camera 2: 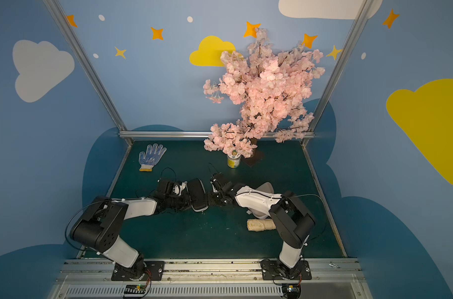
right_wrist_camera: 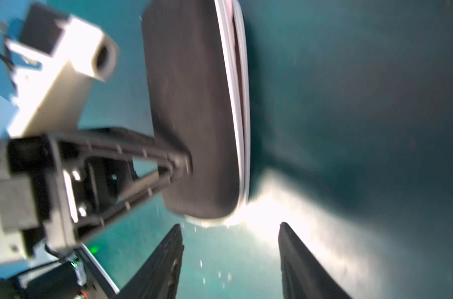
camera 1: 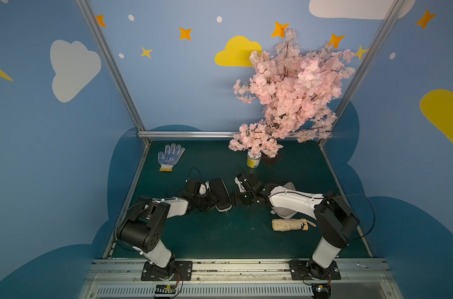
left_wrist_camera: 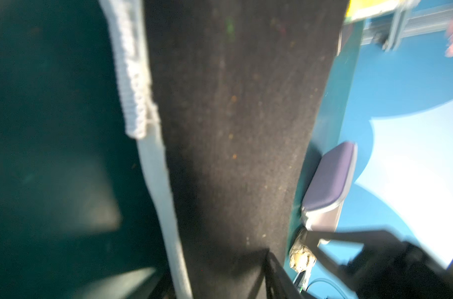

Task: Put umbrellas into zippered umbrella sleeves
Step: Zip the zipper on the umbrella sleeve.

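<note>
My left end effector (camera 1: 209, 200) rests against the black case (camera 1: 221, 192) at the middle of the worktop (camera 1: 220, 240); I cannot tell whether it grips. My right end effector (right_wrist_camera: 230, 225) stands wide and empty just beside that case. The lavender case (left_wrist_camera: 329, 176) lies under my right arm, and the cream umbrella (camera 1: 288, 224) lies toward the front right corner

Dim, sharp top views; blurred wrist views, glare beside the black sleeve (right_wrist_camera: 194, 116).

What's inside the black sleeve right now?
The black sleeve is almost closed. Through the slit between its white zipper edges, the right wrist view shows a pinkish sliver, maybe an umbrella. The shell covers everything else inside, so its contents can't be confirmed.
</note>
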`<move>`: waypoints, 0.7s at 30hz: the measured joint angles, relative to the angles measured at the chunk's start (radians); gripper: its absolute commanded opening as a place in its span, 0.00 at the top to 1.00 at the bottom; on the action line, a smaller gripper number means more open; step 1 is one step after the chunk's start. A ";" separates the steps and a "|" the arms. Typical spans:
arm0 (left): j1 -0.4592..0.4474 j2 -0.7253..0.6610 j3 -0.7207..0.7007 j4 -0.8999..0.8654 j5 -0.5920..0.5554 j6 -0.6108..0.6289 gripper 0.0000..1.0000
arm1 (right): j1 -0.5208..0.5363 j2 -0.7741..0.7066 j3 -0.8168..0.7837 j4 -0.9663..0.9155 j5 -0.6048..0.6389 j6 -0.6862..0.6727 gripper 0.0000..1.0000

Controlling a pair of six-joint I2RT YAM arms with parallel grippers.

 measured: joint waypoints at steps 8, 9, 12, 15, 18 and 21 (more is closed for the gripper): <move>0.008 0.107 0.139 -0.120 0.087 0.072 0.60 | 0.167 0.002 -0.004 -0.066 0.142 -0.050 0.41; 0.010 0.110 0.143 -0.125 0.094 0.074 0.60 | 0.194 0.006 -0.002 -0.072 0.171 -0.051 0.42; 0.011 0.111 0.145 -0.132 0.099 0.076 0.60 | 0.229 0.055 0.028 -0.088 0.255 -0.043 0.47; 0.013 0.115 0.152 -0.142 0.105 0.079 0.60 | 0.235 0.114 0.054 -0.087 0.329 -0.024 0.51; 0.014 0.124 0.160 -0.152 0.120 0.084 0.62 | 0.243 0.151 0.078 -0.087 0.402 -0.013 0.54; 0.017 0.131 0.166 -0.159 0.133 0.090 0.65 | 0.260 0.172 0.100 -0.102 0.461 0.001 0.58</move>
